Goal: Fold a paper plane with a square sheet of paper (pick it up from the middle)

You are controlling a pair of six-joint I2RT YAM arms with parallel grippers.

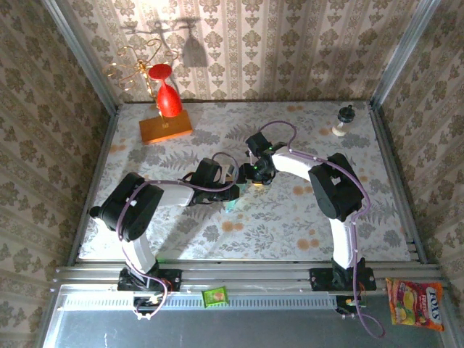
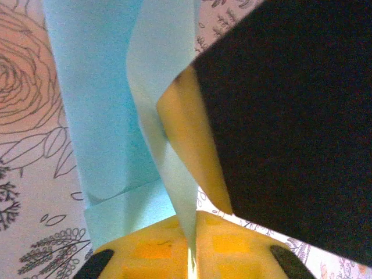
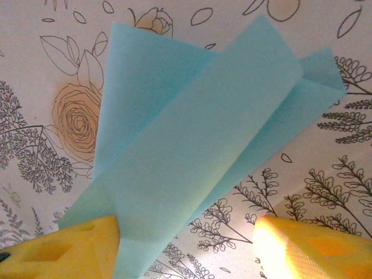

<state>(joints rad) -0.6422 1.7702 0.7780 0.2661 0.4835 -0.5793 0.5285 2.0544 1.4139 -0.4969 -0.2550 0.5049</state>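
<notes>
The square sheet of paper is light blue and folded into a long, layered paper plane shape that lies on the flowered tablecloth. My left gripper is shut on an upright flap of this paper, pinched between its yellow fingers. My right gripper stands open over the paper. Its left finger touches the paper's edge and its right finger is apart from it. In the top view both grippers meet at mid-table, and a bit of the blue paper shows below them.
A gold wire stand with an orange block as its base stands at the back left, a red wine glass hanging upside down from it. A small black-topped object sits at the back right. A green packet and a candy bag lie near the front rail.
</notes>
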